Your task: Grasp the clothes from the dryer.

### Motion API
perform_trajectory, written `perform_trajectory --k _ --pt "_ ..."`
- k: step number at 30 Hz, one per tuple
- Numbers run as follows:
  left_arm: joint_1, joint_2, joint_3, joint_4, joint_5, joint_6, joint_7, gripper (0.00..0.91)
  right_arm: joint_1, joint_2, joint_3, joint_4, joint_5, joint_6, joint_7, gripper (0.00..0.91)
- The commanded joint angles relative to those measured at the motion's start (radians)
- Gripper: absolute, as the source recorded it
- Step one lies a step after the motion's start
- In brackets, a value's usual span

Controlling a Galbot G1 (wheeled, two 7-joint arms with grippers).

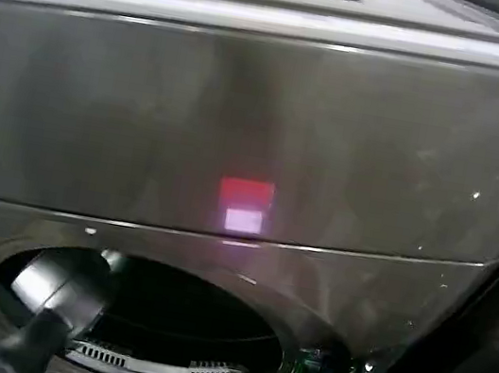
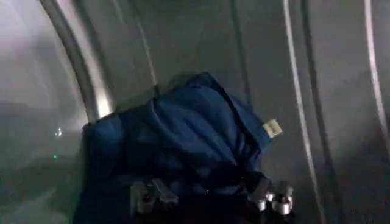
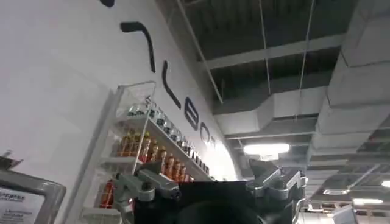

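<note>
dryer point(image 1: 257, 140) drum dim | left hand point(image 2: 210, 198) spread at clothes point(image 2: 183, 134), fingertips cropped

Black left arm point(image 1: 53, 302), silver cylindrical joint; grey metal pincer fingertips point(image 2: 274, 198)

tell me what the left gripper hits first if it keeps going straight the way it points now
Most likely the clothes. The left gripper points into the dryer drum with open fingers, and the blue bundle lies directly ahead, the drum wall behind it. How much gap remains is unclear.
</note>
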Motion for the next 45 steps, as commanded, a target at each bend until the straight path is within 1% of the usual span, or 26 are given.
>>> perform_trajectory --k 1,6,10,12,15,16,18,20,24,25,27,29,30,32,35,36,39,40,42,45 --pt "-0.011 0.003 0.001 0.006 -0.01 -0.012 -0.001 0.0 0.0 0.004 -0.001 0.001 0.0 0.001 0.0 0.907" --pt "0.02 0.004 -0.09 -0.05 -0.099 0.015 -0.124 0.0 0.012 0.008 -0.014 0.002 -0.003 0.003 0.0 0.907" --pt "0.082 0.016 -0.176 -0.13 -0.19 0.054 -0.206 0.0 0.017 0.007 -0.02 0.003 -0.006 0.004 0.0 0.907" --pt "0.121 0.025 -0.242 -0.174 -0.221 0.059 -0.29 0.0 0.023 0.005 -0.025 0.003 -0.007 0.004 0.0 0.907" --pt "0.198 0.038 -0.281 -0.259 -0.32 0.084 -0.378 0.0 0.031 0.004 -0.032 0.001 -0.013 0.005 0.0 0.907" --pt "0.229 0.041 -0.299 -0.296 -0.355 0.097 -0.414 0.0 0.033 0.004 -0.035 0.0 -0.018 0.005 -0.001 0.907" --pt "0.303 0.049 -0.315 -0.405 -0.441 0.158 -0.47 0.0 0.039 0.005 -0.042 0.001 -0.023 0.007 -0.001 0.907" --pt "0.368 0.041 -0.365 -0.539 -0.5 0.215 -0.571 0.0 0.046 0.006 -0.05 0.001 -0.025 0.007 0.0 0.907" --pt "0.471 0.015 -0.466 -0.739 -0.587 0.257 -0.75 0.0 0.057 0.008 -0.064 0.002 -0.03 0.007 0.0 0.907" --pt "0.503 0.011 -0.482 -0.787 -0.639 0.26 -0.813 0.0 0.059 0.009 -0.066 0.0 -0.031 0.007 0.0 0.907" --pt "0.572 0.001 -0.519 -0.889 -0.691 0.241 -0.911 0.0 0.064 0.009 -0.071 -0.001 -0.032 0.008 0.001 0.907" --pt "0.642 -0.003 -0.535 -0.995 -0.751 0.184 -0.992 0.0 0.065 0.007 -0.078 0.0 -0.042 0.001 0.006 0.907" --pt "0.669 -0.009 -0.543 -1.031 -0.754 0.161 -1.018 0.0 0.062 0.006 -0.079 0.002 -0.068 -0.008 -0.002 0.907" --pt "0.711 -0.023 -0.558 -1.091 -0.755 0.096 -1.091 0.0 0.056 0.0 -0.072 0.007 -0.071 -0.013 -0.007 0.907" --pt "0.778 -0.053 -0.585 -1.169 -0.765 0.071 -1.16 0.0 0.049 -0.007 -0.065 0.003 -0.089 -0.002 -0.011 0.907" --pt "0.793 -0.055 -0.585 -1.186 -0.764 0.067 -1.176 0.0 0.048 -0.007 -0.064 0.002 -0.089 0.006 -0.013 0.907" --pt "0.848 -0.063 -0.596 -1.252 -0.768 0.019 -1.218 0.0 0.049 -0.007 -0.06 -0.003 -0.088 0.027 -0.013 0.907" --pt "0.859 -0.062 -0.597 -1.265 -0.771 0.009 -1.218 0.0 0.049 -0.008 -0.059 -0.004 -0.086 0.033 -0.016 0.907" --pt "0.884 -0.063 -0.595 -1.297 -0.763 0.006 -1.223 0.0 0.054 -0.009 -0.049 0.005 -0.097 0.011 -0.027 0.907" --pt "0.896 -0.067 -0.593 -1.315 -0.764 0.041 -1.226 0.0 0.048 -0.011 -0.053 0.004 -0.09 0.03 -0.028 0.907"
